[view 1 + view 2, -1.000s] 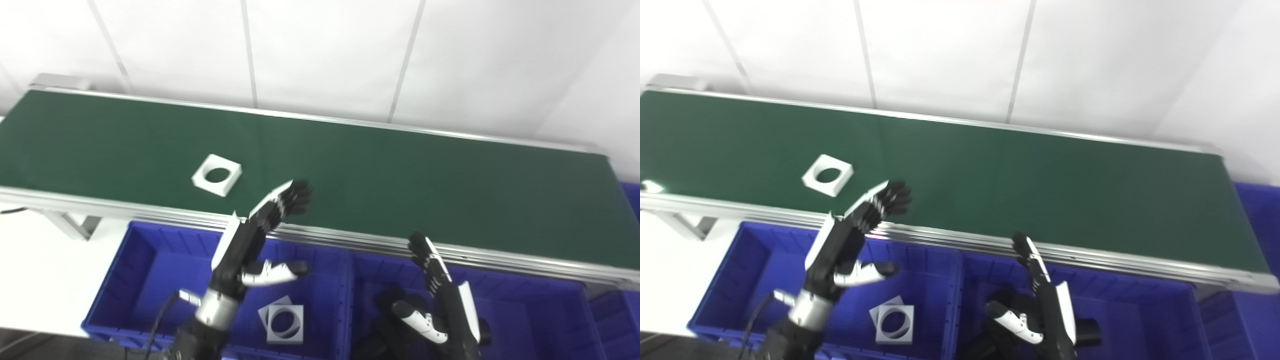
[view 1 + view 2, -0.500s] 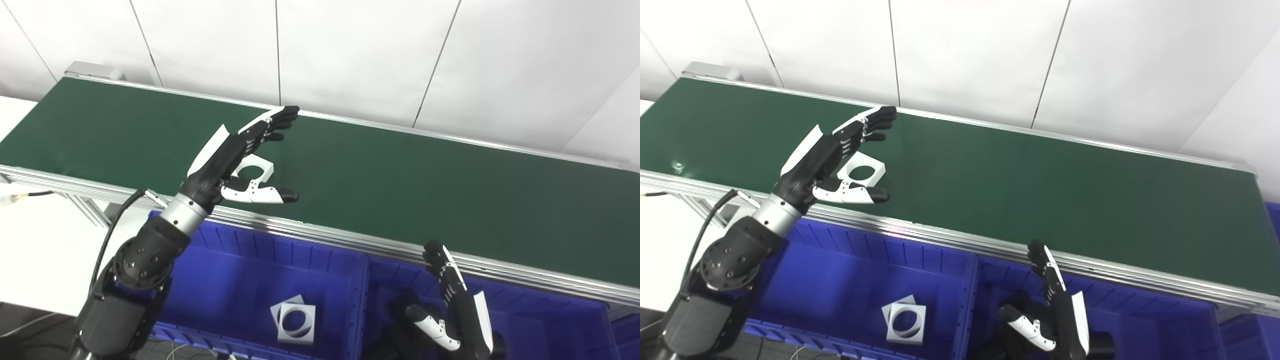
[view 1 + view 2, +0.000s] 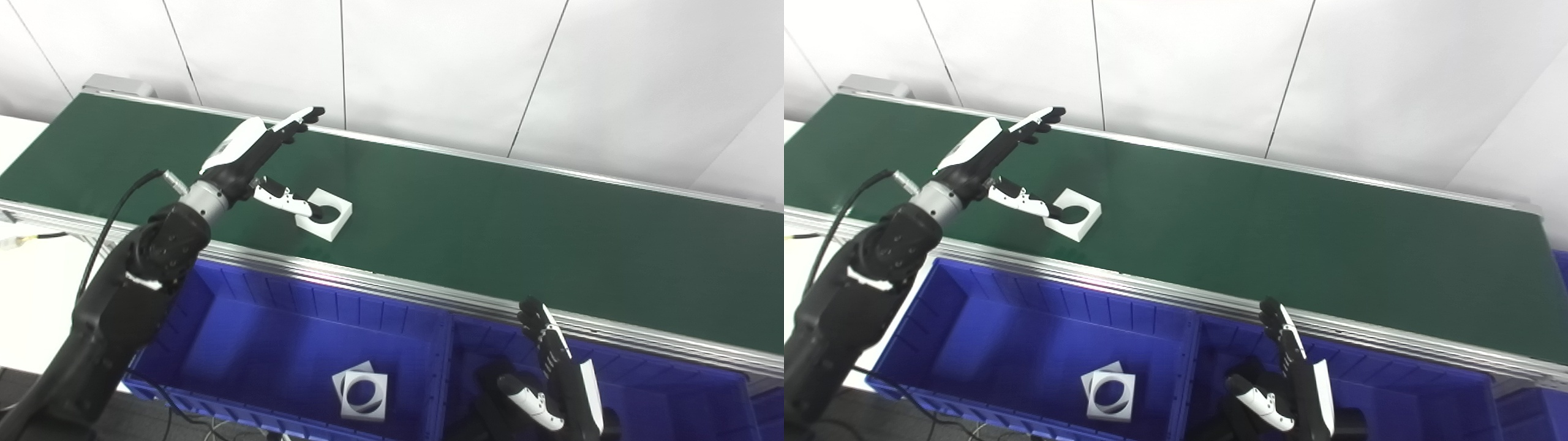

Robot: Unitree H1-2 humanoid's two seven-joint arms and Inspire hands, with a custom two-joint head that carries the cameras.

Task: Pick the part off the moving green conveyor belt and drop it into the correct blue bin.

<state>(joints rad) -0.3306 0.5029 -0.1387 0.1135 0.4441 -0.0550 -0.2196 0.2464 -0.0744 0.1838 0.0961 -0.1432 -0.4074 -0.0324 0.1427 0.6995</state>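
Here the left hand (image 3: pixel 257 159) reaches over the green conveyor belt (image 3: pixel 490 220) in the upper left of the frame, fingers spread and holding nothing, its thumb tip lying over the hole of the white square part (image 3: pixel 324 213) that rests flat on the belt. At the bottom right, the right hand (image 3: pixel 551 380) hovers open, fingers up, over the right blue bin (image 3: pixel 674 380). In the left blue bin (image 3: pixel 263 324), bottom centre, lie two similar white square parts (image 3: pixel 361 393).
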